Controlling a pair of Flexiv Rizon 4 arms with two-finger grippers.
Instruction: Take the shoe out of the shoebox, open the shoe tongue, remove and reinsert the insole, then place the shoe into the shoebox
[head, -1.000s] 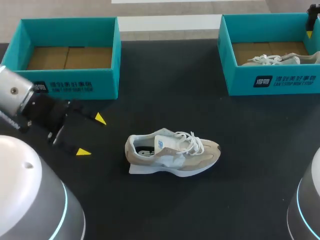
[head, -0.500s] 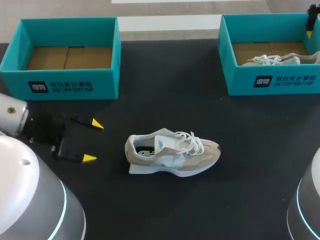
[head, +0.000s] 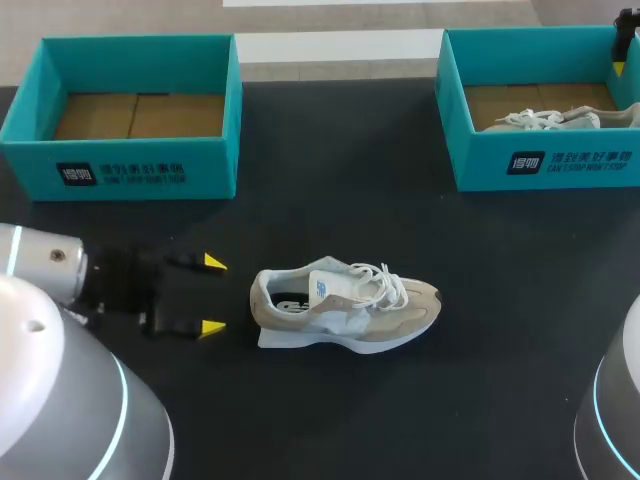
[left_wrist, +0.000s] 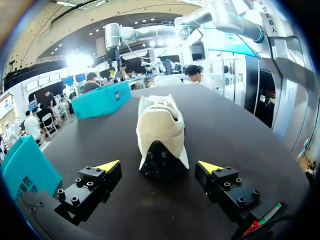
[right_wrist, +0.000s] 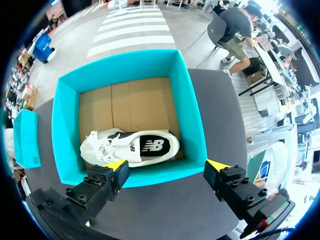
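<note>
Left jaws, spread wide and empty, are advancing across the tabletop (head: 330, 200) to just short of the heel of the beige sneaker (head: 345, 305) standing out of its shoebox, probably setting up a heel hold for tongue opening; right jaws are hovering released above the right shoebox (right_wrist: 67, 125).

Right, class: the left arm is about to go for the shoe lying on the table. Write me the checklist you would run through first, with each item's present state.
1. Left jaws open: ok, the yellow tips stand wide apart.
2. Shoe out of the box, upright on the table: ok.
3. Heel faces the left jaws: ok, centred ahead of them.
4. Left jaws around the heel: not ok, the heel lies ahead of the tips, untouched.
5. Left shoebox free to receive the shoe: ok, only its cardboard floor shows.
6. Right jaws clear of the shoe: ok, open, above the right shoebox that holds a second shoe.
</note>
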